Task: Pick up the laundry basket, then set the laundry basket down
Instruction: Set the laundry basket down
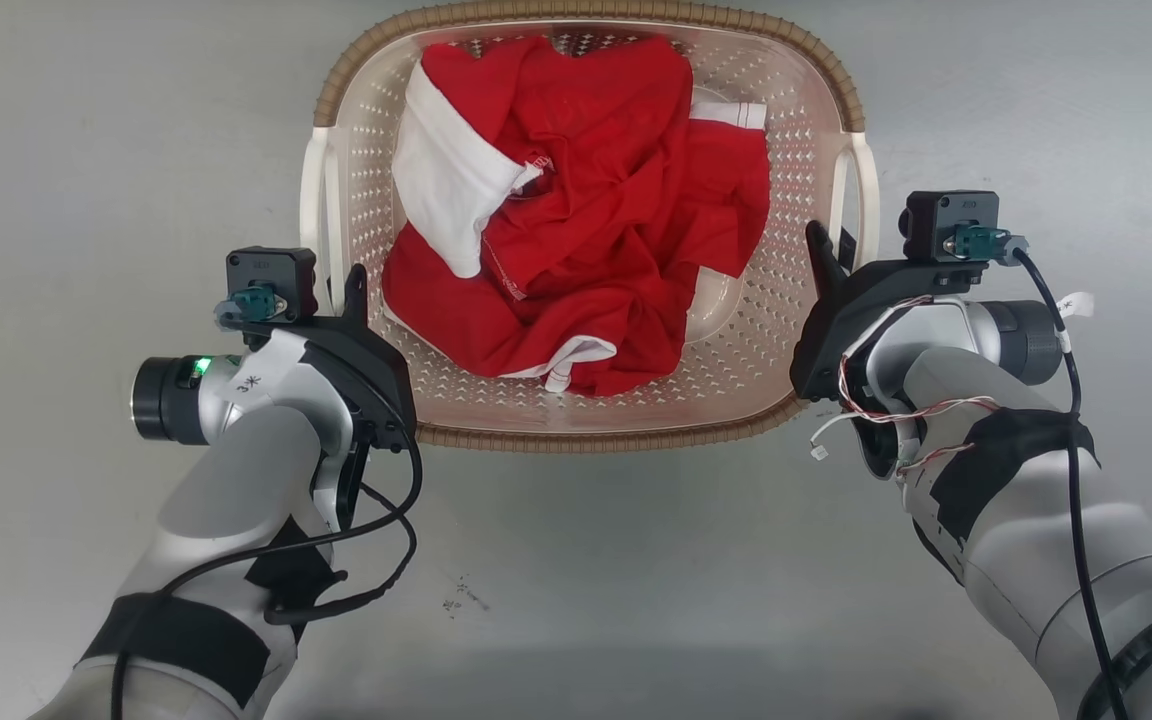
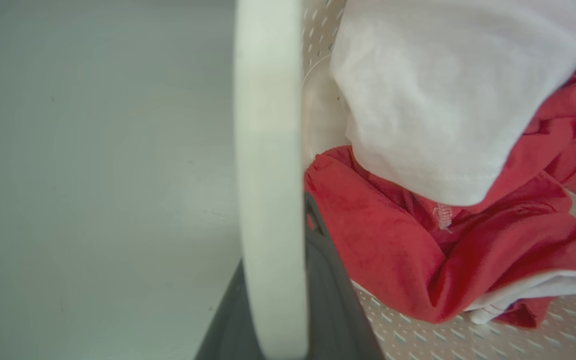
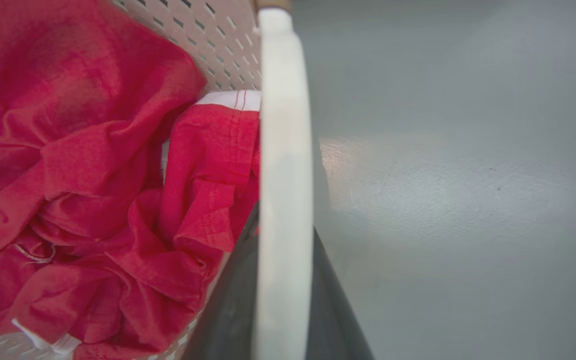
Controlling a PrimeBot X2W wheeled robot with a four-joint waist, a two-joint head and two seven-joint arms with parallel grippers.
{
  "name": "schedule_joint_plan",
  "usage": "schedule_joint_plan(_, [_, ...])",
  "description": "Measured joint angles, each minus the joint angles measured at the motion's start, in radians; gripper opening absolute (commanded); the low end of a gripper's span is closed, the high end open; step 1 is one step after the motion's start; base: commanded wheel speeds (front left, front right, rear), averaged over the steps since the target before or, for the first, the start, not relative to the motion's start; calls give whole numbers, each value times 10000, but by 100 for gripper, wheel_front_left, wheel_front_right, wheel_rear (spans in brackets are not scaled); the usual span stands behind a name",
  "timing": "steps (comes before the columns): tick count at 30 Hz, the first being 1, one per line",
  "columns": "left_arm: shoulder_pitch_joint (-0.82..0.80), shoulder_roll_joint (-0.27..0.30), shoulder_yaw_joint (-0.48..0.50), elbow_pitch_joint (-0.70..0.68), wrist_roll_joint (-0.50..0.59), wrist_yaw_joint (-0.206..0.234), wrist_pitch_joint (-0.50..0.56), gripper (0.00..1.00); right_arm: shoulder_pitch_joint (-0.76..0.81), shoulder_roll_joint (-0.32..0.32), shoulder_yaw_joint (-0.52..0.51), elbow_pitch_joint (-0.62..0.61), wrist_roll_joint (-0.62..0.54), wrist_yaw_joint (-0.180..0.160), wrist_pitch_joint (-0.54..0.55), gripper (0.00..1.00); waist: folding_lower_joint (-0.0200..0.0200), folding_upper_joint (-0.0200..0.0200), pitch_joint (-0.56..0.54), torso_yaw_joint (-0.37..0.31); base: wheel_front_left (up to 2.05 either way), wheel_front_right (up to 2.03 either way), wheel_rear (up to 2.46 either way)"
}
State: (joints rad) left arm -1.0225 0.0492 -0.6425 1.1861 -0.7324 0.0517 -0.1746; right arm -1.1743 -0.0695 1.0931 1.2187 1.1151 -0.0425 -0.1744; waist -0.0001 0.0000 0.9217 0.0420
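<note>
Left tool (image 1: 354, 290) is clenched on the white left handle (image 1: 314, 215) of the laundry basket (image 1: 576, 435), the loop pinched between its dark fingers. The right tool (image 1: 821, 245) grips the right handle (image 1: 866, 190) likewise. The basket lies between both arms over grey floor (image 1: 86, 120), holding crumpled red-and-white clothing (image 1: 596, 200).

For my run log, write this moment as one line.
laundry basket: holds red and white clothes | left gripper: shut on its left handle | right gripper: shut on its right handle | lifted: cannot tell
</note>
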Motion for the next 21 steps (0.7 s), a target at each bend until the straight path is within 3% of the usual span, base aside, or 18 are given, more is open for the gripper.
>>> schedule_joint_plan(7, [-12, -8, -25, 96, 8, -6, -81, 0, -25, 8, 31, -8, -12, 0, -56, 0, 0, 0, 29, 3, 0, 0, 0])
schedule_joint_plan(8, [-18, -15, -33, 111, 8, -6, -94, 0, -24, 8, 38, -8, -12, 0, -82, 2, 0, 0, 28, 4, 0, 0, 0])
schedule_joint_plan(9, [-30, -19, -38, 132, 8, -8, -111, 2, -24, 8, 50, -10, -12, 0, -90, 18, 0, 0, 26, 6, 0, 0, 0])
schedule_joint_plan(10, [-38, -23, -48, 161, 10, -56, -123, 16, -23, 6, 65, -10, -12, 0, -109, 35, 0, 1, 18, 9, 0, 0, 0])
schedule_joint_plan(11, [-44, -19, -71, 199, 44, -81, -134, 24, -18, 4, 82, -15, -12, 0, -119, 62, 1, 1, 1, 11, 0, 0, 0])
schedule_joint_plan(12, [-44, -29, -98, 232, 79, -82, -136, 35, -18, 10, 92, -35, -12, 0, -123, 98, 1, 1, -23, 13, 0, 0, 0])
schedule_joint_plan(13, [-44, -35, -107, 261, 100, -82, -140, 60, -15, 17, 104, -54, -12, 0, -130, 100, 0, 0, -52, 16, 0, 0, 0])
schedule_joint_plan(14, [-44, -36, -107, 278, 107, -81, -182, 100, -12, 25, 113, -86, -12, 0, -132, 100, 0, 0, -84, 18, 0, 0, 0])
schedule_joint_plan(21, [-48, -104, -107, 360, 107, -82, -267, 100, 28, 42, 142, -140, -10, -12, -205, 100, 0, 0, -360, 24, 0, 0, 0])
